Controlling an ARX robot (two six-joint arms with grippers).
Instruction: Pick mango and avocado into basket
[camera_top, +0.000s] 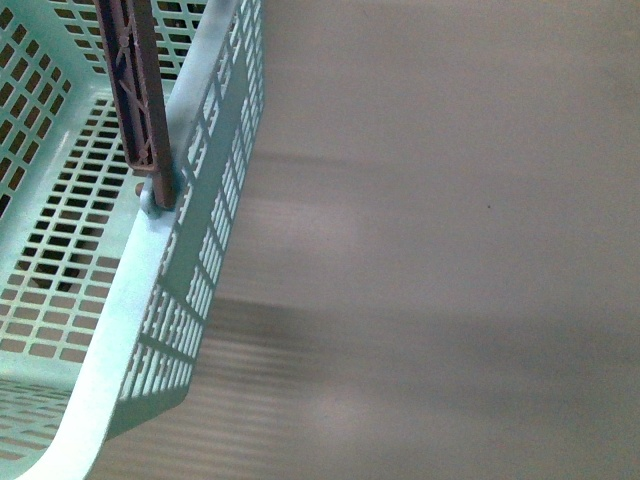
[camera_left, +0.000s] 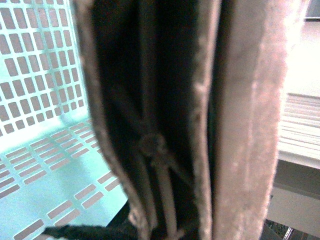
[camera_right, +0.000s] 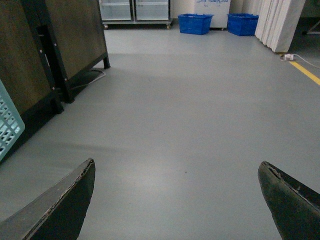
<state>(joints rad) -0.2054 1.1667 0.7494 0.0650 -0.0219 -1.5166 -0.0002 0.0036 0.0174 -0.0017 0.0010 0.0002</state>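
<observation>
Dim, soft light; the basket (camera_top: 130, 300) throws a blurred shadow lower centre onto the smeared floor (camera_top: 450, 200), while the close handle (camera_left: 245, 125) is unfocused and glaring.

Right hand (camera_right: 176, 164) first: it's spread wide. Its two dark fingers (camera_right: 62, 207) sit far apart at the low corners of the wrist view, with worn, pale-edged tips, and they grip nothing. The wrist is level and points the hand forward and a little downward.

Now the left hand, and this one's hard to read. Its wrist view is crowded from very close up. Only a dark ragged edge (camera_left: 70, 233) at the frame's border might be a finger, and I can't tell whether that hand is spread or clamped.

From the body camera, neither arm shows.
</observation>
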